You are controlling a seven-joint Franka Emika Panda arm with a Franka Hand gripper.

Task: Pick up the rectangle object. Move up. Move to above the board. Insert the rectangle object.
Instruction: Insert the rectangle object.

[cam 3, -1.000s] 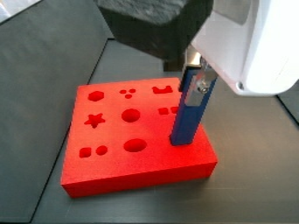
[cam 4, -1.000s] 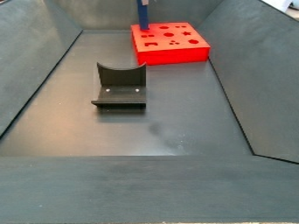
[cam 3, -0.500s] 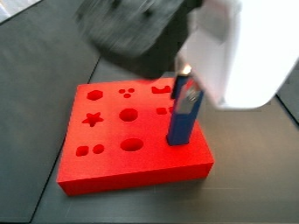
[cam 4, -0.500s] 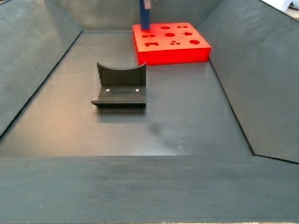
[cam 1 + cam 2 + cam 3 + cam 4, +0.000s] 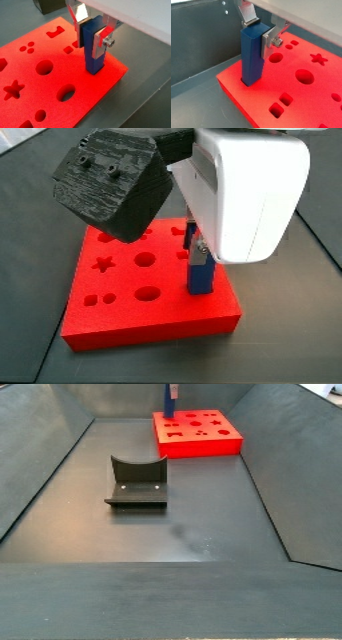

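Observation:
The rectangle object [image 5: 93, 64] is a blue bar standing upright near one edge of the red board [image 5: 40, 107], with its lower end set down into the board's top. My gripper [image 5: 90, 48] is shut on the bar's upper part, one silver finger on each side. Both wrist views show this; the bar [image 5: 251, 67] and board [image 5: 304, 107] also show there, with the gripper [image 5: 259, 42] around the bar's top. In a side view the bar [image 5: 199, 276] rises from the board [image 5: 147, 313] under my white wrist body. Another side view shows board [image 5: 198, 434] and bar [image 5: 170, 396] at the far end.
The dark fixture [image 5: 136, 482] stands on the grey floor in the middle of the bin. Sloped grey walls [image 5: 40, 474] enclose the floor. The board's top has a star hole [image 5: 13, 90], round holes [image 5: 44, 67] and small square holes.
The gripper has come down with the bar. The bar now stands lower, with less of it showing above the board, and the wrist body hangs closer over the board.

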